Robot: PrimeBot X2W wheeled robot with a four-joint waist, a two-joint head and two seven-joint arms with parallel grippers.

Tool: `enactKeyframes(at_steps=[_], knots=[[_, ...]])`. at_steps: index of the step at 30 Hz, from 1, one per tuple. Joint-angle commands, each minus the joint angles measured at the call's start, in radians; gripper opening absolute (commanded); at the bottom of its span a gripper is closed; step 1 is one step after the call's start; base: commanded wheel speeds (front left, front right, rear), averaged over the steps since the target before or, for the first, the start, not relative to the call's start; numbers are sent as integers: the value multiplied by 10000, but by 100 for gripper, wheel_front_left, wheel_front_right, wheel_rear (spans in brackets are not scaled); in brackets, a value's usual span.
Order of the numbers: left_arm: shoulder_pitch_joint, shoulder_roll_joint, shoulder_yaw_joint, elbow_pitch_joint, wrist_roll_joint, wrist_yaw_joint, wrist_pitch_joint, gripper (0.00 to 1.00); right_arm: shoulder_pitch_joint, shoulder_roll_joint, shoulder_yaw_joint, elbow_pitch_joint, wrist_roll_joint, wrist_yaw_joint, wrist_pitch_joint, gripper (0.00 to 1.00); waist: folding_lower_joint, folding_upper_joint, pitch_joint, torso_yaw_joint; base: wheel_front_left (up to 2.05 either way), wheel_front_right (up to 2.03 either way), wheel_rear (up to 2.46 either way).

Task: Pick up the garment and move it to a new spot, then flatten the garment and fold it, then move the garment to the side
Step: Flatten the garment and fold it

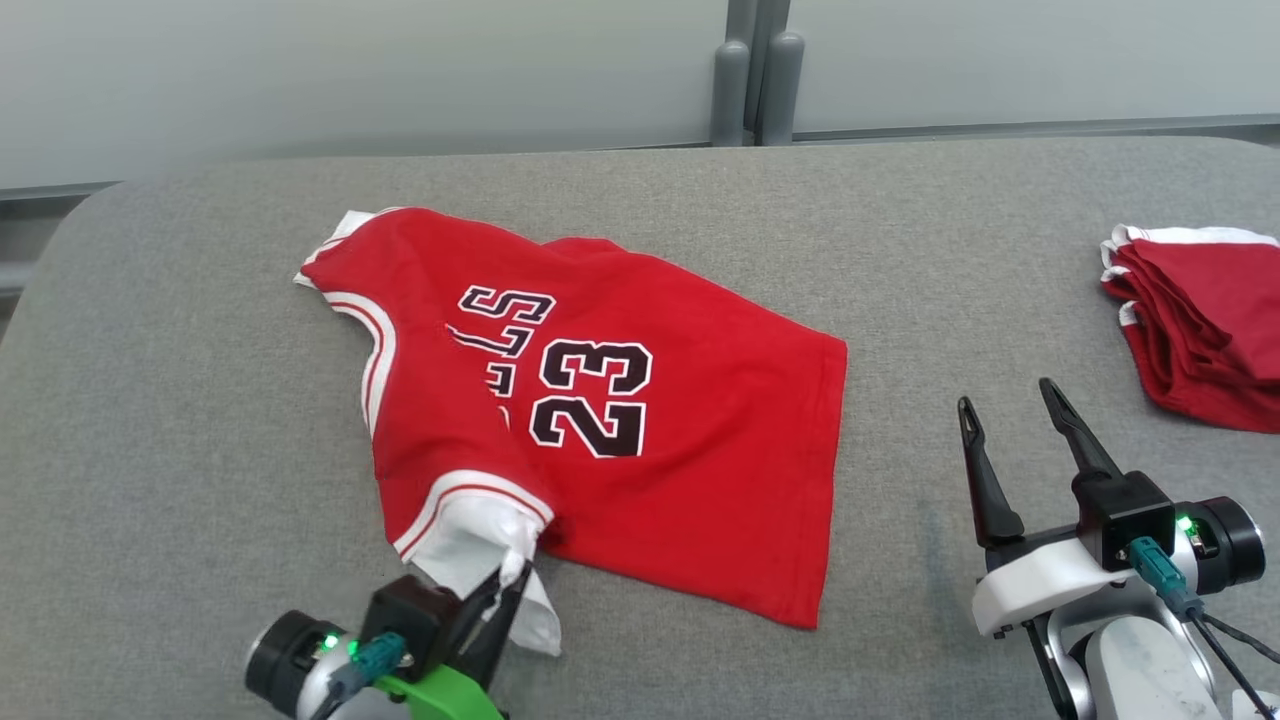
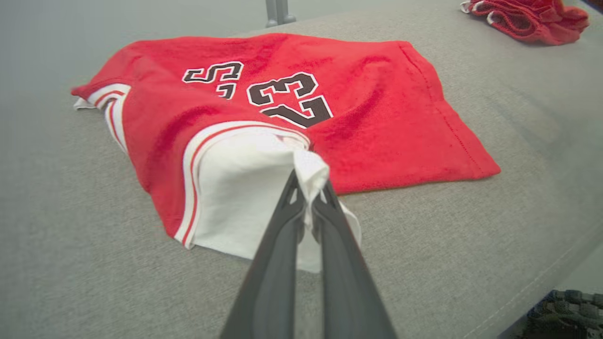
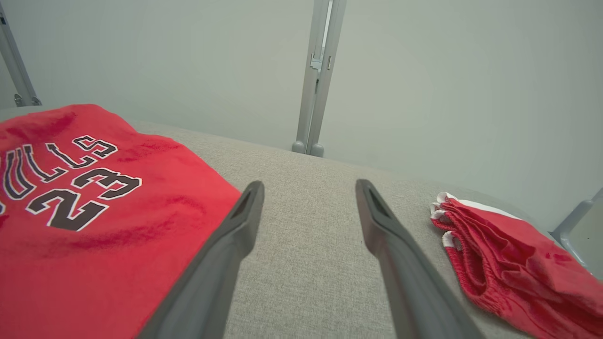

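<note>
Red jersey (image 1: 640,420) — "23", partial "ULLS"

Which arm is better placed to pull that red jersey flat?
Probably left: the left end effector is shut on the jersey at its white edge; the right end effector stands open, apart from it.

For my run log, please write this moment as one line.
jersey: rumpled, not flat | left pincer: shut on jersey's white edge | right pincer: open, empty | red garment pile: at right, apart
</note>
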Motion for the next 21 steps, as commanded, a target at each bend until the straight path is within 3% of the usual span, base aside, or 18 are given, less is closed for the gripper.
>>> enactKeyframes(at_steps=[1,2,6,7,8,9,15,21], knots=[[-266,-157,-132,292,14,-159,-49,0,45,-32,-21,1,40,-14,-21,100,0,53,59,-119,0,0,0],[-437,-669,-380,895,-39,-388,-189,0,17,-30,-24,1,36,-12,-21,100,0,53,105,-205,0,0,0],[-827,-1652,-517,2366,-323,-693,-617,0,-59,-31,-31,-5,6,-12,-21,100,0,53,147,-321,0,0,0],[-931,-1799,-564,2730,-305,-760,-706,37,-78,-26,-20,-10,3,-14,-21,100,0,53,157,-349,0,0,0],[-1028,-1992,-608,3079,-291,-839,-835,89,-96,-31,-21,-14,-5,-12,-21,100,0,53,165,-371,0,0,0],[-1081,-2194,-638,3366,-380,-919,-951,100,-109,-31,-31,-14,-13,-12,-21,100,0,53,174,-389,0,0,0],[-1060,-2624,-427,4088,-726,-1123,-1583,100,-81,-29,-135,-52,-45,-12,-21,100,0,53,191,-379,0,0,0],[-521,-2322,259,3614,-1152,-670,-2162,100,30,-31,-309,-107,-16,-12,-21,100,0,53,176,-207,0,0,0]])
